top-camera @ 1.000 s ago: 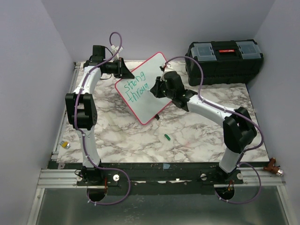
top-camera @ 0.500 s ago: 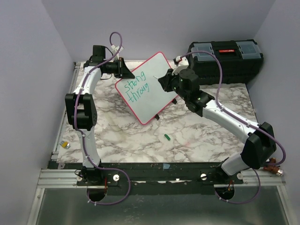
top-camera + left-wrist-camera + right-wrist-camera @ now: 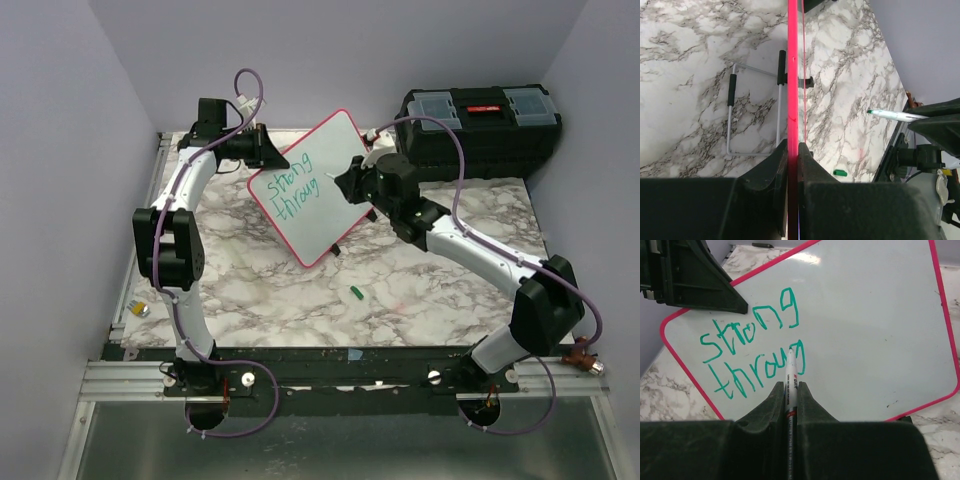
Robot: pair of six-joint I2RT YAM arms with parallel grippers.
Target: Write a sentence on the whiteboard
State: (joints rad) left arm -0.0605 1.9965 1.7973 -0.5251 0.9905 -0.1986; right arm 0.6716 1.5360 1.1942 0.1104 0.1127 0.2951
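Left jaws pinch the whiteboard [image 3: 335,160] frame, right jaws pinch the marker [image 3: 790,375] mid-frame by the green words [image 3: 755,345]; pressing too hard could twist the board, wrecking letters.

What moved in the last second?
The right hand, gripping the marker, swung right, away from the words, then eased back a little toward them; its elbow stretched out to the right. Nothing was grabbed or let go. The left hand still clamps the board by its edge, the words read the same, and the cap hasn't moved.
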